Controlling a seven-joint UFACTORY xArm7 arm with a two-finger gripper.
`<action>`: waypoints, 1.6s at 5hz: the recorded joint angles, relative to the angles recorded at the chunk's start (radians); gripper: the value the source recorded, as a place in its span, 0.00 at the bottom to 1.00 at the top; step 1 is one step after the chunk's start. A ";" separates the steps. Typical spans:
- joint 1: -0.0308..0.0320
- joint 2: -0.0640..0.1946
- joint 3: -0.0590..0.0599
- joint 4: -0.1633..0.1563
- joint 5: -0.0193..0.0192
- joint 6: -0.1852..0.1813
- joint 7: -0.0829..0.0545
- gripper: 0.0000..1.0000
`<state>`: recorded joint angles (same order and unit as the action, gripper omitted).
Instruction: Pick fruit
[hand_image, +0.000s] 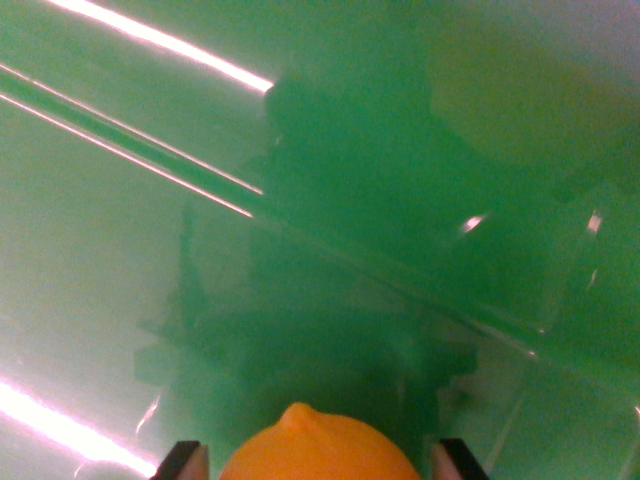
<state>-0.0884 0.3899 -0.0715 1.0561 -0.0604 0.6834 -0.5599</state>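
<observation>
Fruit (318, 450): orange-yellow, rounded, with a small nipple-like bump at its top, lemon-shaped; skin looks smooth and matte. It sits at the bottom centre of the wrist view, cut off by the lower edge.

Gripper (318, 462): only two dark finger tips (183, 460) show, one on each side of the fruit, close against it. Whether they actually press on it I cannot tell; contact points lie out of frame.

Surface (90, 300): glossy green sheet, strongly reflective, blurred. Bright white streaks of light (165, 42) cross the upper left and lower left. Thin pale lines run diagonally, like a seam or edge. A broad dark shadow (340, 300) spreads above the fruit, centre frame.

Room: nothing visible beyond the green surface.
</observation>
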 joint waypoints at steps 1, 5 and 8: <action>0.0000 0.000 0.000 0.000 0.0000 0.000 0.000 1.00; 0.0003 -0.015 0.000 0.016 0.0000 0.030 -0.001 1.00; 0.0008 -0.043 0.000 0.047 0.0000 0.090 -0.004 1.00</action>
<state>-0.0876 0.3465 -0.0712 1.1028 -0.0604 0.7734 -0.5639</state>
